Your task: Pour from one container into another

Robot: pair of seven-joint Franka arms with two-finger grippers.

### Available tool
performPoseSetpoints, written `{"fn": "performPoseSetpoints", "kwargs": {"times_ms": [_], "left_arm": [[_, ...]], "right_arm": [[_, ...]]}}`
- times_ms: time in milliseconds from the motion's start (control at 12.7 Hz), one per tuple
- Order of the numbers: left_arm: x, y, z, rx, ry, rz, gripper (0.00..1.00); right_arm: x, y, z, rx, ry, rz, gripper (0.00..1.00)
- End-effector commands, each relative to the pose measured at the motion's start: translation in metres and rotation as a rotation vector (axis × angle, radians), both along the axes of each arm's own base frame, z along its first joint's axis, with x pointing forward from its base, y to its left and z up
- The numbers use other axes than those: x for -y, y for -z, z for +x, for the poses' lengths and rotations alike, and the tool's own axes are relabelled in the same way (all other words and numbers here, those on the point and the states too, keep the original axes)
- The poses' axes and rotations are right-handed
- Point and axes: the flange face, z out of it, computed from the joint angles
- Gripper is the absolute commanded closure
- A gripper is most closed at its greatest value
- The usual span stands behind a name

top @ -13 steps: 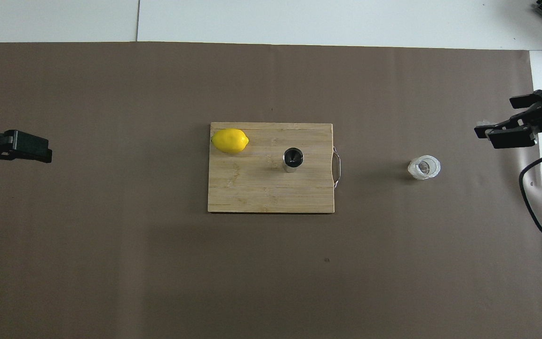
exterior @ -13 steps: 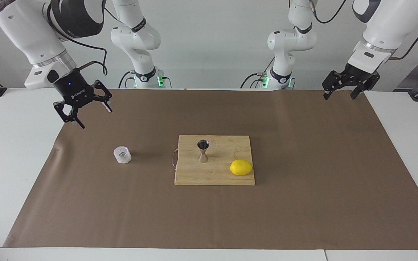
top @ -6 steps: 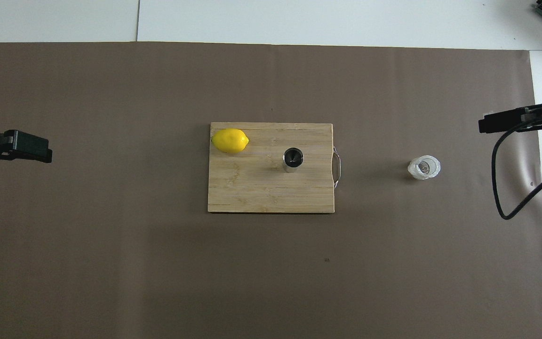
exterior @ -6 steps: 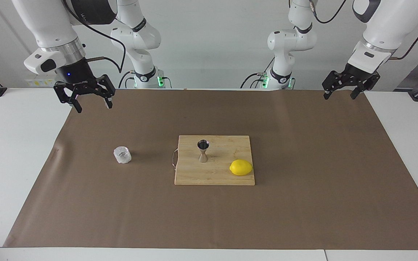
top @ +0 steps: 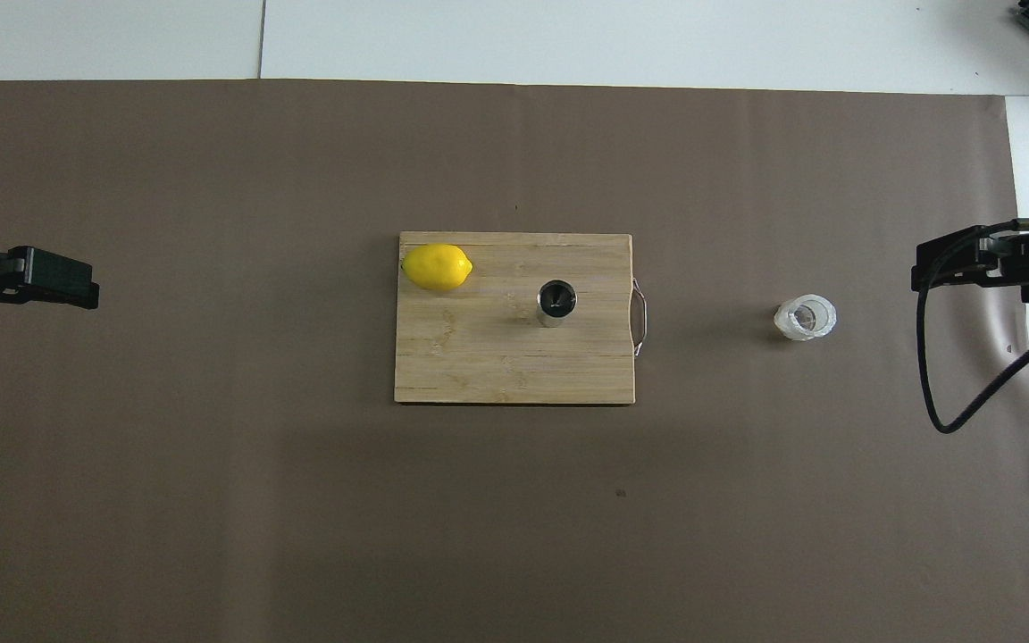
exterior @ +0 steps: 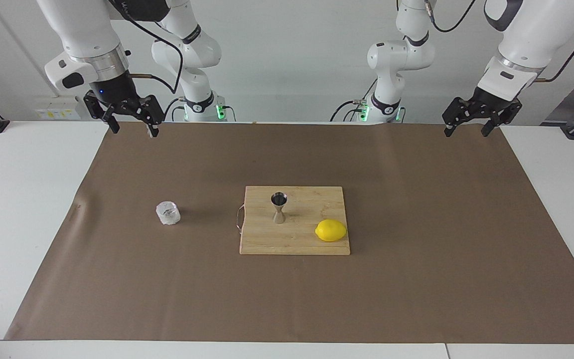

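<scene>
Glass sat upright on the brown paper, left of centre in the facing view and right of centre in the overhead view, well apart from anything else. Nothing touched it.

Near the middle of both frames lay the board, and on it stood the jigger, upright on its lower cone, its open mouth seen as a dark ring from above. A lemon lay on the same board, at its lower right corner in the facing view and its upper left corner in the overhead view. Jigger and lemon were apart.

My right gripper hung in the air at the upper left of the facing frame, over the top edge of the paper, its fingers spread apart and holding nothing. From above it showed at the right edge of the frame, with a black cable looping below it.

My left gripper waited at the upper right of the facing frame, over the paper's top corner, fingers likewise apart and empty. In the overhead view it showed at the left edge.
</scene>
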Motion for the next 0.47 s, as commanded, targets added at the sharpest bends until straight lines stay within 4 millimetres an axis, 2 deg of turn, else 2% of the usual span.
{"fn": "performPoseSetpoints", "kwargs": {"times_ms": [0,157,392], "left_arm": [[-0.002,-0.001,-0.009,-0.005,0.001,-0.006,0.00],[-0.002,-0.001,-0.009,-0.005,0.001,-0.006,0.00],[-0.002,-0.001,-0.009,-0.005,0.001,-0.007,0.00]], "right_arm": [[-0.003,0.000,-0.010,-0.022,0.023,-0.010,0.00],[0.002,0.010,-0.017,-0.044,0.035,-0.006,0.00],[-0.002,0.013,-0.017,-0.042,0.033,0.016,0.00]]}}
